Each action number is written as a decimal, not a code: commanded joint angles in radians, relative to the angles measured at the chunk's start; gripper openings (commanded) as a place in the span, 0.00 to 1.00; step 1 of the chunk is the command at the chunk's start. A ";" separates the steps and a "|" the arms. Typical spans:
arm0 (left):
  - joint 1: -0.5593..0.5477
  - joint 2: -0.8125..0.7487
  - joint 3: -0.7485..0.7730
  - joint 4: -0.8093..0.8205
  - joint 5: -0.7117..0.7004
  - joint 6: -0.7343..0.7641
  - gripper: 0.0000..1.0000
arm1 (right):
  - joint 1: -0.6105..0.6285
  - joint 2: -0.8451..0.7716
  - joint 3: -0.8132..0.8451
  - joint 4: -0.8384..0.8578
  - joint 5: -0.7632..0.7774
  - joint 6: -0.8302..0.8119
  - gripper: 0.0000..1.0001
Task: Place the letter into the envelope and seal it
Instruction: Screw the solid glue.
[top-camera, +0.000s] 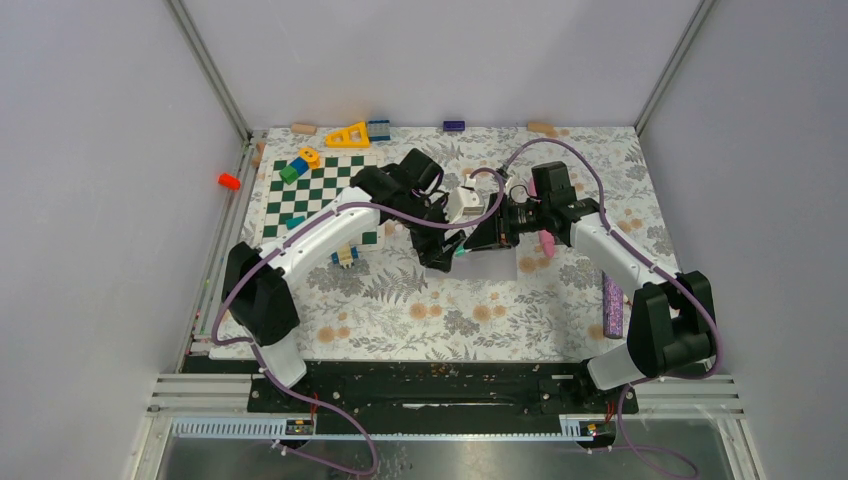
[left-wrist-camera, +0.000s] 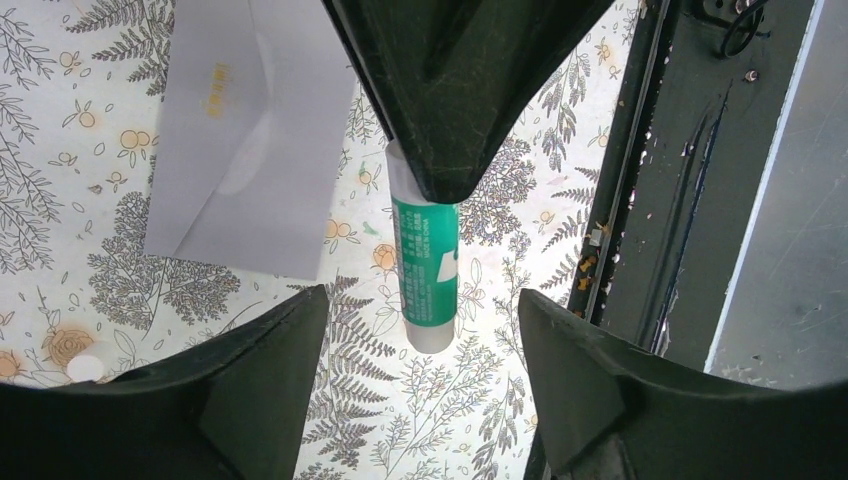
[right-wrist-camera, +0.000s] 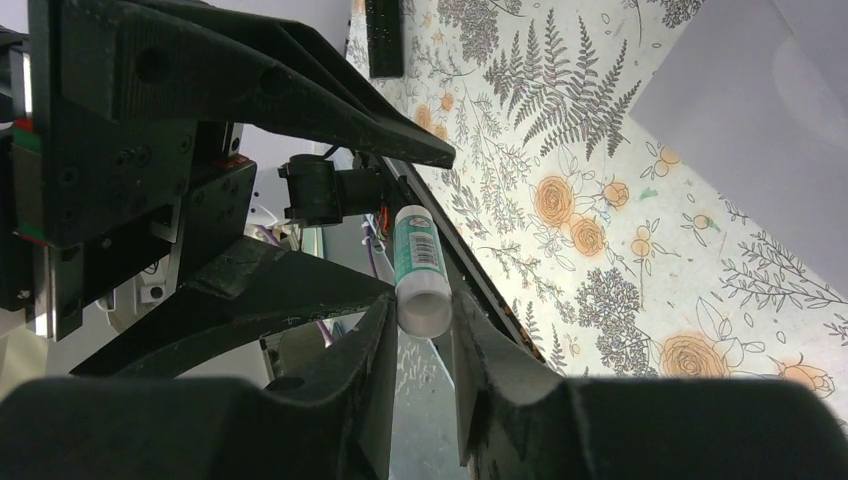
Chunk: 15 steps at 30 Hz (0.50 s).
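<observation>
The pale grey-lavender envelope (left-wrist-camera: 240, 140) lies flat on the floral cloth; it also shows in the right wrist view (right-wrist-camera: 760, 110) and under the grippers in the top view (top-camera: 500, 264). No separate letter shows. My right gripper (right-wrist-camera: 425, 325) is shut on the white end of a green-and-white glue stick (right-wrist-camera: 415, 255), held above the cloth. In the left wrist view the glue stick (left-wrist-camera: 425, 270) hangs between my left gripper's (left-wrist-camera: 422, 300) spread fingers, which do not touch it. The left gripper is open. Both grippers meet at mid-table (top-camera: 455, 245).
A small white round cap (left-wrist-camera: 85, 367) lies on the cloth near the envelope. A green chessboard (top-camera: 310, 190) with toy blocks sits back left. A purple studded block (top-camera: 612, 305) lies by the right arm. The black base rail (left-wrist-camera: 680, 200) runs along the table's front edge.
</observation>
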 joint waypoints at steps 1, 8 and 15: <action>0.005 -0.015 0.014 0.039 0.018 0.014 0.72 | 0.010 -0.038 -0.001 -0.013 0.008 -0.006 0.18; 0.001 0.032 0.039 0.032 0.034 0.034 0.66 | 0.010 -0.029 0.002 -0.005 -0.015 0.023 0.19; -0.003 0.083 0.078 0.009 0.082 0.037 0.46 | 0.010 -0.029 0.000 -0.005 -0.021 0.021 0.19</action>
